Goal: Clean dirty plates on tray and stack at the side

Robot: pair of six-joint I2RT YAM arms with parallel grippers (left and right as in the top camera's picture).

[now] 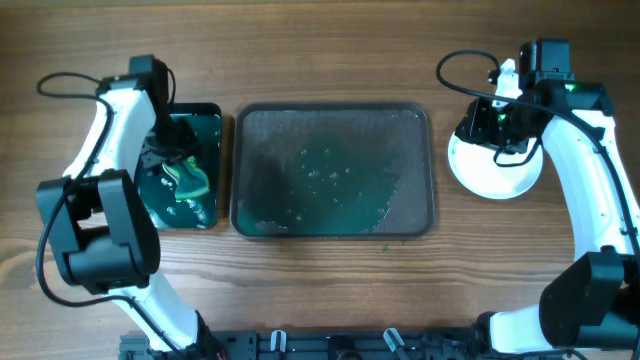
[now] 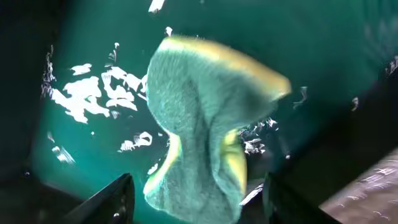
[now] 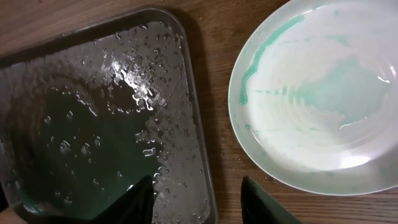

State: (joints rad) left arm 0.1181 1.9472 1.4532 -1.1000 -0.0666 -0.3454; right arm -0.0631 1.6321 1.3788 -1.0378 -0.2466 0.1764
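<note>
The large dark grey tray (image 1: 333, 225) lies mid-table, wet with droplets and a teal-green pool, with no plate on it; it also shows in the right wrist view (image 3: 193, 124). A white plate (image 1: 495, 175) with teal streaks rests on the bare wood to the right of the tray, also seen in the right wrist view (image 3: 323, 93); I cannot tell how many plates are stacked there. My right gripper (image 1: 480, 125) (image 3: 199, 205) is open and empty, over the gap between tray and plate. My left gripper (image 1: 172, 158) (image 2: 198, 208) is open, its fingers either side of a green-and-yellow sponge (image 2: 205, 124).
The sponge (image 1: 190, 180) lies in a smaller black tray (image 1: 210, 115) holding green liquid, left of the big tray. Bare wood-grain tabletop (image 1: 330, 290) runs along the front and back. Arm bases stand at the front corners.
</note>
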